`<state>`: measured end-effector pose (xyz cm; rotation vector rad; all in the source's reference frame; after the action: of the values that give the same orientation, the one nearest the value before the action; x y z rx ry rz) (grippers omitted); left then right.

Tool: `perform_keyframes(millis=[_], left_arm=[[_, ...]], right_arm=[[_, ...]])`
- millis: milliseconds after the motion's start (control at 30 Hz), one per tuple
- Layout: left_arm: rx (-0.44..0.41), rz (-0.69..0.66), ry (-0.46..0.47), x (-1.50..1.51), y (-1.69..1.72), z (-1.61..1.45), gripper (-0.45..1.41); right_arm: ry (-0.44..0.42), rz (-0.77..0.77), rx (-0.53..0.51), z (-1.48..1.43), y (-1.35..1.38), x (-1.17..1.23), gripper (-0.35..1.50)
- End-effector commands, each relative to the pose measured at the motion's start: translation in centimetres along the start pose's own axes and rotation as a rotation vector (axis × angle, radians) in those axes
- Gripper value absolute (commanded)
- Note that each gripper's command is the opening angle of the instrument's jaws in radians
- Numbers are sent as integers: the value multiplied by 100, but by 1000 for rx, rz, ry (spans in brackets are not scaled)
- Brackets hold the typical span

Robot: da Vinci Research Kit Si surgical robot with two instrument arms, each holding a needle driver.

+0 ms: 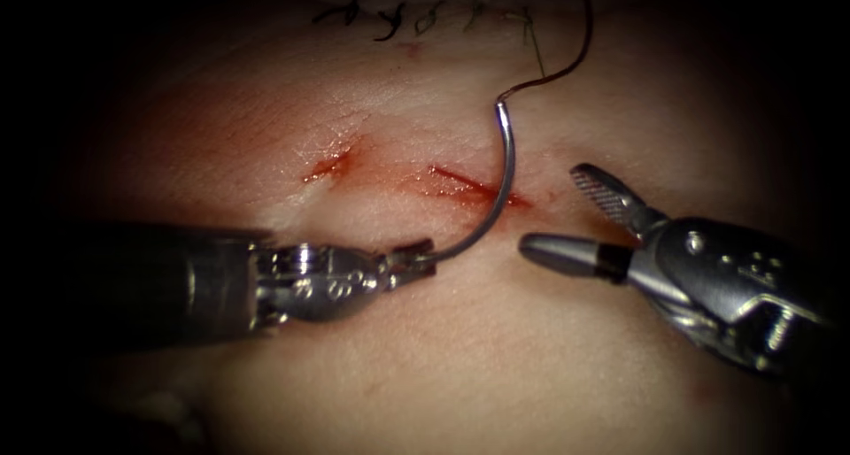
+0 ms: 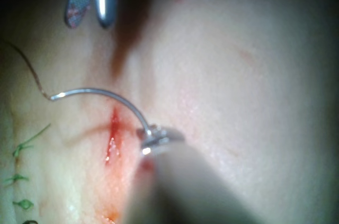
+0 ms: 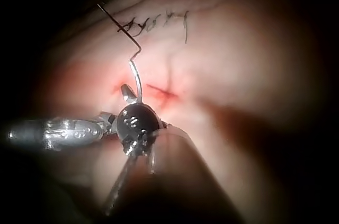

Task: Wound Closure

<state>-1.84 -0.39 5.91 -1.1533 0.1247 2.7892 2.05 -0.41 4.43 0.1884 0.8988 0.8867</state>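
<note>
My left tool (image 1: 423,258) is shut on the curved needle (image 1: 506,167) close to its pointed end, just left of the cut (image 1: 465,187). The needle arcs up over the cut, free of the tissue (image 1: 443,366). Its tail end joins the dark thread (image 1: 575,57), which runs off towards the top. My right tool (image 1: 553,209) stands open on the right of the cut, close to the needle's curve and holding nothing. In the left wrist view, the needle (image 2: 106,92) casts a shadow across the cut (image 2: 113,134) and my left tool (image 2: 153,139) grips it.
A second short red gash (image 1: 329,164) lies left of the cut, with red fluid around both. A row of earlier dark stitches (image 1: 398,17) runs along the tissue's far edge. The right wrist view has the needle (image 3: 135,78) and thread (image 3: 116,23) rising before those stitches (image 3: 153,23).
</note>
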Motion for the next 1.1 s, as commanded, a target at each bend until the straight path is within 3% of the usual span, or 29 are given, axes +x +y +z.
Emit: perform_keyframes(millis=[33, 500, 1100], left_arm=[[6, 6, 7, 0, 3, 5, -45], [120, 192, 100, 15, 3, -15, -45], [183, 314, 141, 30, 5, -22, -45]], right_arm=[[0, -6, 9, 10, 2, -7, 111], [9, 10, 36, 21, 10, -17, 111], [6, 11, 30, 33, 10, -15, 113]])
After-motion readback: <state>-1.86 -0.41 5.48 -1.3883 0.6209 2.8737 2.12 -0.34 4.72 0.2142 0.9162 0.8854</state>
